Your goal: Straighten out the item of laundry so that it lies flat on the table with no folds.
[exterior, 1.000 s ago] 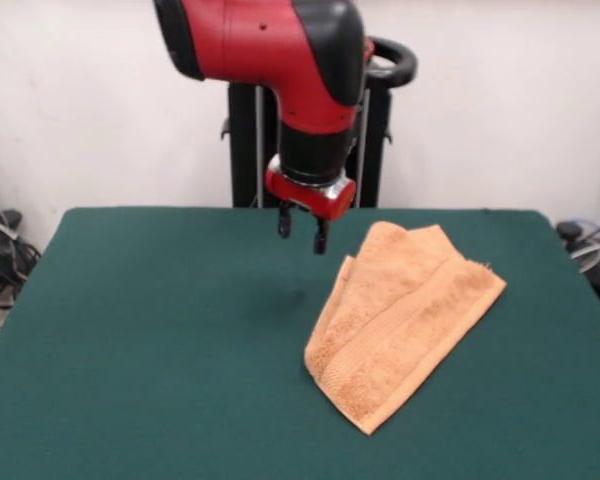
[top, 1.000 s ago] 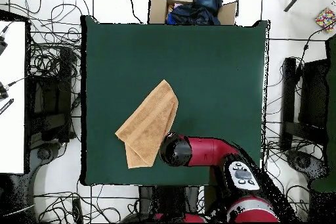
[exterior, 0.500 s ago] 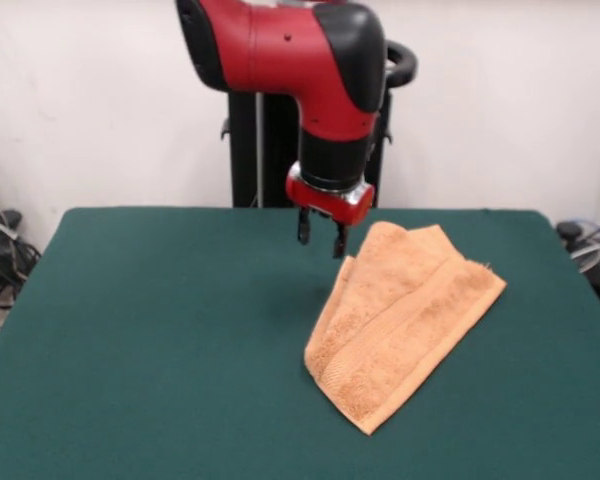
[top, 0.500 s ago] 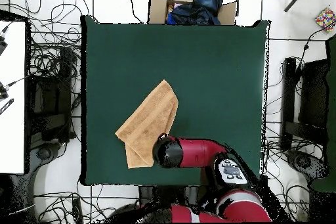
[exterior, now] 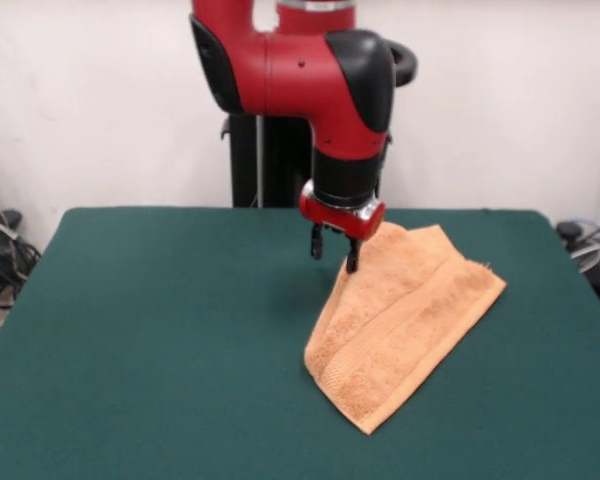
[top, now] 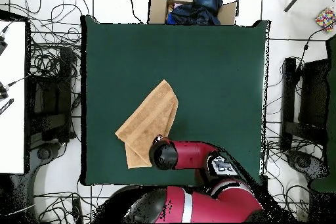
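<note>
Towel, light orange terry cloth, is lying folded over on itself on the green surface, set diagonally. In the front view it is sitting right of centre: a doubled layer is showing along its left edge, a woven band is running near the lower corner, and one point is aiming toward the camera. In the overhead view it is lying left of centre, one narrow end pointing up and right, the broader end down and left near the surface's bottom edge.

Jaws of the gripper are hanging just above the towel's upper left edge, two dark fingers apart with a visible gap and nothing between them; contact with the cloth cannot be confirmed. In the overhead view the gripper is hidden under the arm, whose end is overlapping the towel's lower right edge.

Cardboard box holding dark cloth is sitting beyond the surface's top edge overhead; cables are lying on the floor around it.
</note>
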You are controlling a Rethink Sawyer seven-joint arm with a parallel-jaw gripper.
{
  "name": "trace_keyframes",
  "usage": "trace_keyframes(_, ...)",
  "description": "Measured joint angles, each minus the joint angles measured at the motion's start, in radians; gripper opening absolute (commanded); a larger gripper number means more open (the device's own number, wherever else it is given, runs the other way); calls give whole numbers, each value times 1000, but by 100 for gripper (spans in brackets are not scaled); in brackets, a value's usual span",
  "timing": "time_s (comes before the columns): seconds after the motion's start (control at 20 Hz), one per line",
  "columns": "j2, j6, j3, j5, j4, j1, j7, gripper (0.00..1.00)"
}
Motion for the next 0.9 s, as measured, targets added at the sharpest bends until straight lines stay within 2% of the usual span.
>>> trace_keyframes(0.9,38,0,-14,0,-21,6,0,100)
